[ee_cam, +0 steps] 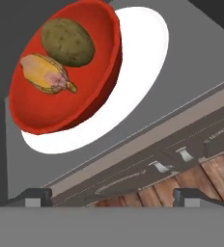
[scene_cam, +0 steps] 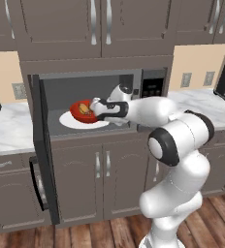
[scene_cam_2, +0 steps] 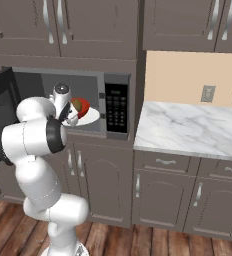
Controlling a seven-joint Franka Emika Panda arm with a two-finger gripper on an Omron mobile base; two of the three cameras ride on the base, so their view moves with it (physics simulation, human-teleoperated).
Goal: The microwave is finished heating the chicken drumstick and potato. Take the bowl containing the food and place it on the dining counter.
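- While the microwave (scene_cam: 97, 104) stands with its dark door (scene_cam: 40, 150) swung fully out to the left, the white arm reaches into the cavity from the right.
- Gripper (ee_cam: 111, 195): jaws spread wide apart, nothing between them; in the hand view the two dark finger tips sit well separated at the bottom, short of the bowl's rim.
- In the left base view the gripper (scene_cam: 96, 108) is level with the bowl, just beside its right edge; contact cannot be confirmed.
- Bowl (ee_cam: 61, 77): bright red, shallow, resting on the white turntable (ee_cam: 143, 53) inside the microwave, offset towards one side of the plate so that a broad crescent of white shows.
- Potato (ee_cam: 68, 42): olive-brown, rounded, lying in the bowl.
- Chicken drumstick (ee_cam: 46, 73): yellow-orange, elongated, lying in the bowl just beside the potato; the two appear to touch.
- Right base view: bowl (scene_cam_2: 81, 105) partly hidden behind the wrist, keypad panel (scene_cam_2: 116, 110) to its right.
- Marble countertop (scene_cam_2: 188, 127) adjoins the microwave on the right, above brown cabinets (scene_cam_2: 168, 192).
- Wooden floor (scene_cam: 100, 235) visible below the base cabinets.
- Upper cabinets (scene_cam: 97, 26) closed above the microwave.
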